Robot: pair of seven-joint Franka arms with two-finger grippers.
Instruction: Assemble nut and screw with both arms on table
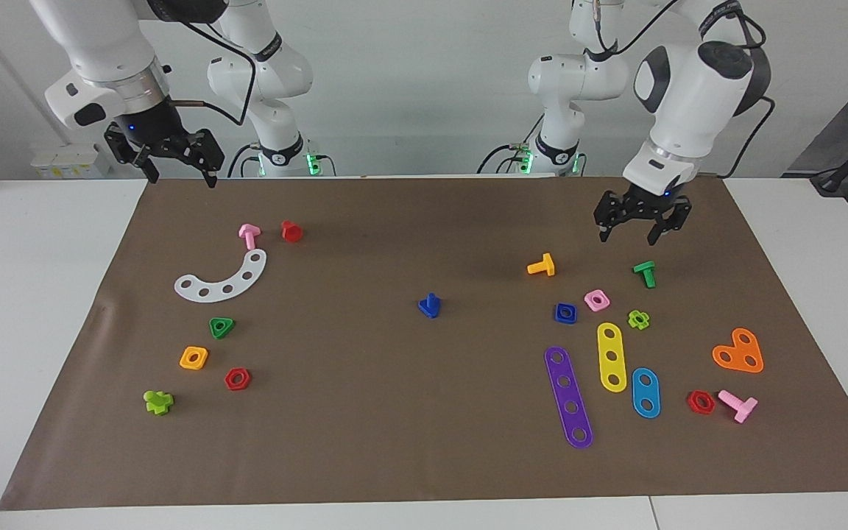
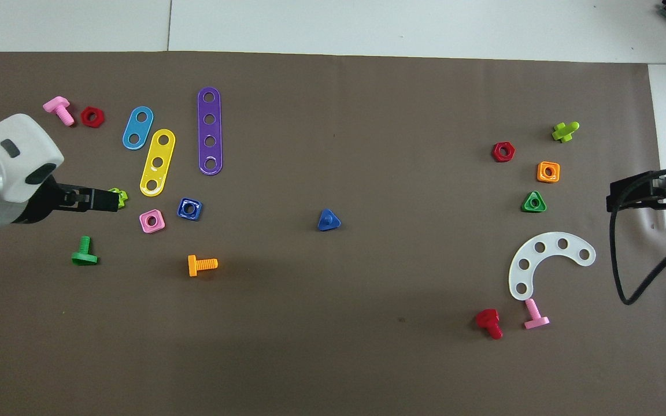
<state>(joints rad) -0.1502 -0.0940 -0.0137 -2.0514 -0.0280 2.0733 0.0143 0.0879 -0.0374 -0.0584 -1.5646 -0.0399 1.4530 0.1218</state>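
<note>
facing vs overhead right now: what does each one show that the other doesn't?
Facing only: both arm bases, and that the left tool hangs open above the mat near the green bolt, touching nothing; the right tool is open over the mat's edge.
Overhead only: the nut's centre hole, seen straight down.
Both: the nut, the screw mid-mat and all the loose parts but the orange-red plate, which the left arm hides from overhead.

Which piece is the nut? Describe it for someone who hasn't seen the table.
On the brown mat, look at the cluster of parts toward the left arm's end. The nut lies flat beside the pink square nut, just nearer the robots than the purple strip. It is the only dark blue square with a round centre hole.
</note>
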